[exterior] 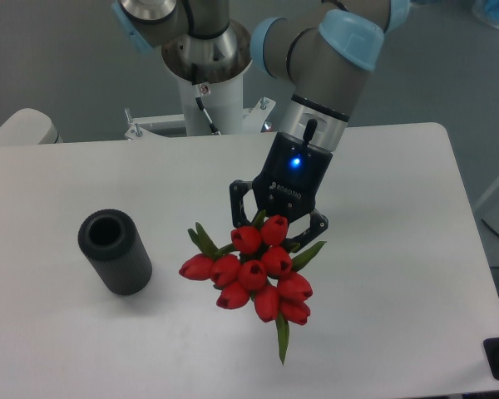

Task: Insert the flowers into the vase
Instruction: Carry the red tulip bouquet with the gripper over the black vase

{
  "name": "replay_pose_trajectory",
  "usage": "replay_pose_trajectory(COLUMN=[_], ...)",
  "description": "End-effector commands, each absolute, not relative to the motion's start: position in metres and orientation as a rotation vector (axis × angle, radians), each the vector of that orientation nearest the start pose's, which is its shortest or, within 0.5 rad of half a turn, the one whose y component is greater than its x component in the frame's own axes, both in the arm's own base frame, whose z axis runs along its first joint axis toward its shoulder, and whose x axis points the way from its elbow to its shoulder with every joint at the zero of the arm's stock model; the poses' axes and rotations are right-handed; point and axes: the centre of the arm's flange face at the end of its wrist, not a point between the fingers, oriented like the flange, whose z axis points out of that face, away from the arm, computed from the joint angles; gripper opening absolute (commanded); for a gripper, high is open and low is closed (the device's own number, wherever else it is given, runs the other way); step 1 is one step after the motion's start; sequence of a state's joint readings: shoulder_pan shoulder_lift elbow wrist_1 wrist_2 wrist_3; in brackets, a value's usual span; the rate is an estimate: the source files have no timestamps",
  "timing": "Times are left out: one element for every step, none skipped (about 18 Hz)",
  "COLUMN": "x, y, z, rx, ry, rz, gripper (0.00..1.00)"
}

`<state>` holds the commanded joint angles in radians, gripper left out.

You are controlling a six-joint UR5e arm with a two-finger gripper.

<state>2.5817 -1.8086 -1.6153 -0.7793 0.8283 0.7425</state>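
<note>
A tight bunch of red tulip buds with green leaves is clasped by the black two-finger end effector. The dark ribbed cylindrical vase stands upright on the white tabletop — well apart, toward the image's left, mouth upward.

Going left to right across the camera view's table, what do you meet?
Dark ribbed vase, standing upright with its mouth open → bunch of red tulips with the gripper right above it, too overlapped to order apart.
</note>
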Motion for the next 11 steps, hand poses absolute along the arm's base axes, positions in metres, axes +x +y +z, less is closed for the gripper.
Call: replay_pose_trajectory(x=[-0.3997, -0.3960, -0.3929, -0.3932, -0.3929, -0.3930, -0.3932, -0.3932, -0.3933, -0.3935, -0.3937], y=[0.4884, 0.4903, 0.4938, 0.4941, 0.4950, 0.4949, 0.4950, 0.4950, 0.4951, 0.4952, 0.4953], z=[0.4487, 0.4453, 0.4459, 0.4474, 0.4471, 0.4470, 0.4475, 0.4477, 0.4483, 0.4491, 0.4500], rx=[-2.273, -2.276, -2.276, -2.274, -2.275, -2.276, -2.276, -2.275, -2.275, -2.274, -2.273], ry=[-0.074, -0.070, -0.060, -0.055, -0.058, -0.058, -0.058, -0.057, -0.057, -0.057, -0.053], rz=[-0.115, -0.123, -0.125, -0.121, -0.125, -0.123, -0.123, -0.122, -0.122, -0.120, -0.117], gripper=[0.36, 0.34, 0.34, 0.34, 0.36, 0.37, 0.37, 0.37, 0.37, 0.36, 0.36])
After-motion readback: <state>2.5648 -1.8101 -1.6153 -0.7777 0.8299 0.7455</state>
